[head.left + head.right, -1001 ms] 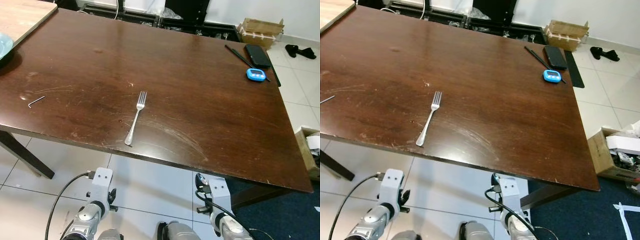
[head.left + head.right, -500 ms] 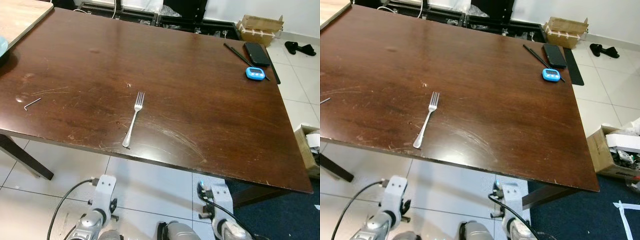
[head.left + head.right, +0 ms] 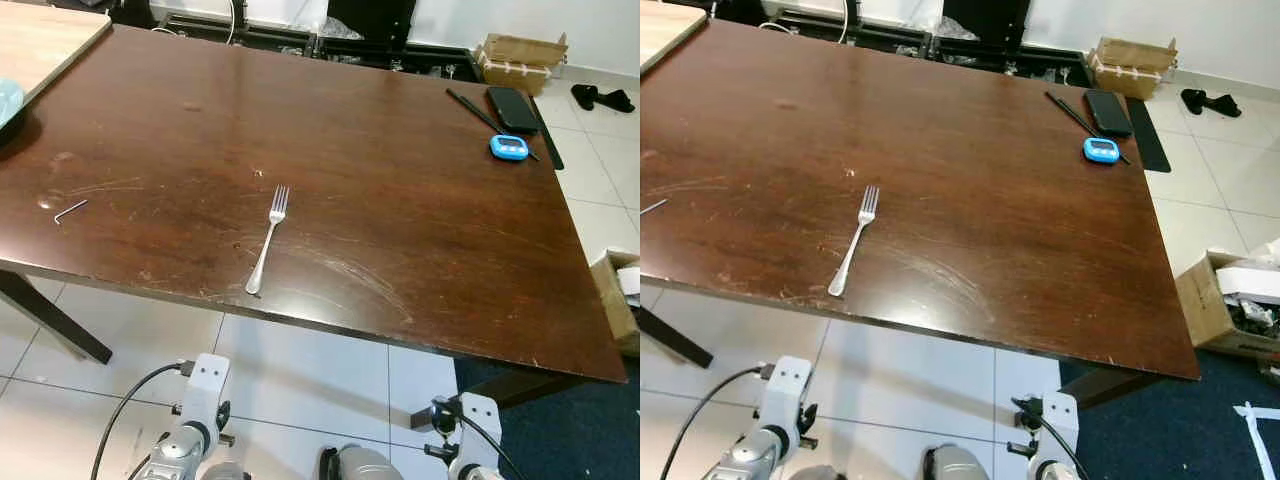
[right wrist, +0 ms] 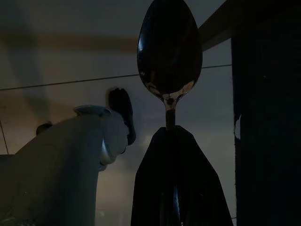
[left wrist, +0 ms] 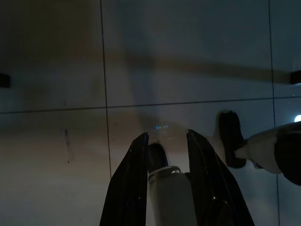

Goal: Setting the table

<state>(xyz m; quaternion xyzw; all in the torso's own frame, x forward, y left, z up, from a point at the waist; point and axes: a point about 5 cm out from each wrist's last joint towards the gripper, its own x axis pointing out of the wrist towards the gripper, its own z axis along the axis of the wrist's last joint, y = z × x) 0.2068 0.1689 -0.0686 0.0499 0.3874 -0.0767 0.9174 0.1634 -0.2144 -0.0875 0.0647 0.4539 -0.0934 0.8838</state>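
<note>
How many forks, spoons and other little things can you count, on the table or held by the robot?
Silver metal fork on the dark brown wooden table: 1
Shiny metal spoon held in the right gripper: 1
Small metal hex key: 1
Blue oval timer: 1
Black phone: 1
Thin black stick: 1
Total: 6

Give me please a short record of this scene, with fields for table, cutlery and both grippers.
table: dark wooden table, scratched
cutlery on table: fork near the front edge, tines pointing away from the robot
right gripper: below the table edge, shut on a spoon
left gripper: hanging over the tiled floor, open, holding nothing
far right corner: blue timer, black phone
</note>
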